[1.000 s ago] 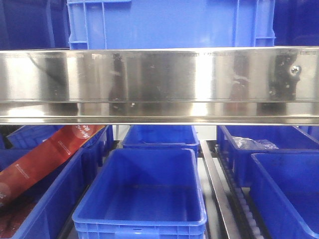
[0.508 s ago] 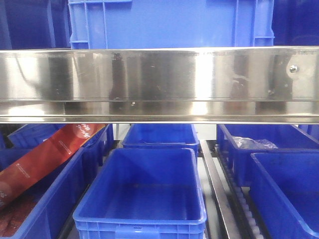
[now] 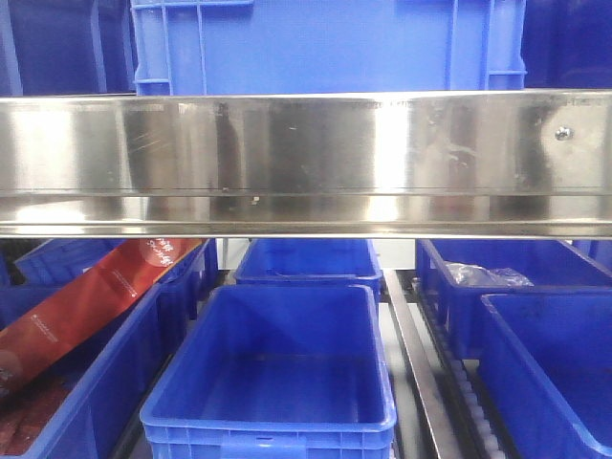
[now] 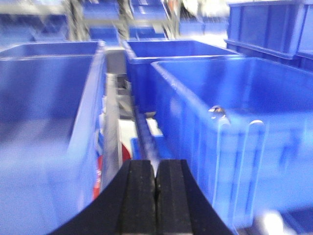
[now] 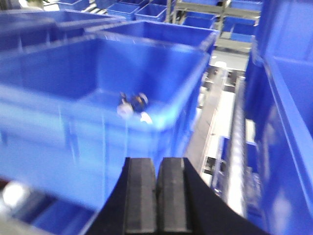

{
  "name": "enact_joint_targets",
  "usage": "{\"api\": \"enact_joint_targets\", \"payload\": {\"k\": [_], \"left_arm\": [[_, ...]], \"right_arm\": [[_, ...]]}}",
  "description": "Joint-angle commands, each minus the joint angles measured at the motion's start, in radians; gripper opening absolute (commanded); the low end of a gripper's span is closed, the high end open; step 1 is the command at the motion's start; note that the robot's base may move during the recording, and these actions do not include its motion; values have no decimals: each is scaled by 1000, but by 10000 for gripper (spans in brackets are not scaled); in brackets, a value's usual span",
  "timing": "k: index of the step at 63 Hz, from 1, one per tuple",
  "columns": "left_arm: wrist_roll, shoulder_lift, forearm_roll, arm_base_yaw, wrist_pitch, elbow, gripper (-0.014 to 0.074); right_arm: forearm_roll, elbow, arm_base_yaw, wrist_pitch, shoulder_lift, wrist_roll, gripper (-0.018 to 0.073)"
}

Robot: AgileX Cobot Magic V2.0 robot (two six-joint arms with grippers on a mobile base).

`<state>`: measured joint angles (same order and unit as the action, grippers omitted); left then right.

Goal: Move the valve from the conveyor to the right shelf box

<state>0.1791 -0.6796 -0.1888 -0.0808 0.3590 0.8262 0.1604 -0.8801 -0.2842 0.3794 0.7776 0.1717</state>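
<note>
Spanning the front view, a broad brushed stainless-steel shelf beam [image 3: 306, 163], mirror-bright and faintly scratched. Above it, a large ribbed blue plastic crate [image 3: 325, 48]; below, rows of open rectangular blue plastic bins, the middle bin [image 3: 268, 426] smooth-walled, thick-rimmed and bare inside. Leaning into the left bins, a long glossy red printed carton [image 3: 96, 296]; in a far right bin, a crumpled clear plastic bag [image 3: 488, 277]. A roller conveyor track between the bins at lower right of the front view. In the right wrist view, a deep blue plastic shelf box [image 5: 73, 142] with moulded vertical ribs, blurred. Black rubbery left gripper [image 4: 156, 191] with pads pressed together on nothing, aimed along a gap between bins. Black right gripper [image 5: 157, 196] likewise closed and empty, just short of that box. Smallest of all, a little metallic valve [image 5: 132, 103] with a white and an orange part, lying on the box floor near the front wall; details too blurred to tell. Judged as placed already, delivery step done. Next: drawing the right arm back and up, clear of the rim and the beam overhead.
</note>
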Motion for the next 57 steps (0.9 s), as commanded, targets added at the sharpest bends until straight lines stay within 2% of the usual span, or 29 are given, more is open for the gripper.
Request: {"api": "enact_joint_targets", "payload": {"k": [1, 13, 28, 57], "left_arm": [[-7, 101, -2, 5, -60, -118, -111], [-7, 265, -2, 5, -76, -329, -111], [-7, 386, -8, 5, -163, -462, -111], [-7, 391, -8, 5, -175, -468, -111]], "right_arm": [[-20, 100, 4, -61, -88, 6, -162], [-20, 312, 4, -134, -241, 6, -162], [-20, 528, 4, -263, -379, 6, -162], [-20, 546, 4, -291, -395, 6, -162]]}}
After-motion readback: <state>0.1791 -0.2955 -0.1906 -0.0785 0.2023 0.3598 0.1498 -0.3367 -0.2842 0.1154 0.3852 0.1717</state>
